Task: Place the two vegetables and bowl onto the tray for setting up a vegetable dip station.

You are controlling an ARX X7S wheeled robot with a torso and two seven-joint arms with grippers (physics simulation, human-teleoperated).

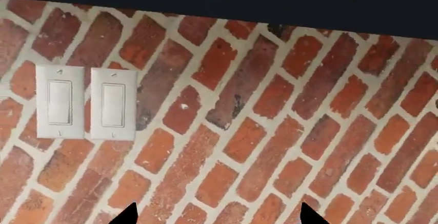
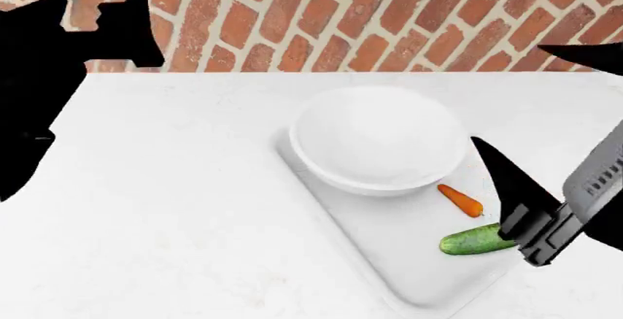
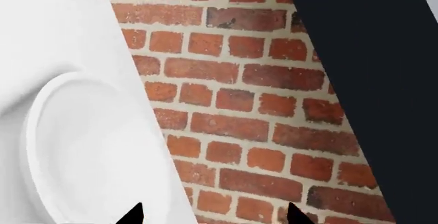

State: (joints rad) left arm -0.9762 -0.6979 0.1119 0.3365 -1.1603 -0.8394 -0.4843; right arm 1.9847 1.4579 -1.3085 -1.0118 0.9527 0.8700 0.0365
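The white bowl stands on the far end of the flat white tray. Just in front of the bowl, the orange carrot lies on the tray. The green cucumber lies nearer, by the tray's right rim, and my right arm covers its right end. My right gripper hangs open and empty above the tray's right side. One of its fingers shows beside the carrot, and the bowl shows past one fingertip. My left gripper is raised at the far left, open and empty, facing the wall.
A brick wall runs along the back of the white counter. Two white light switches sit on the wall in front of my left gripper. My left arm fills the head view's upper left corner.
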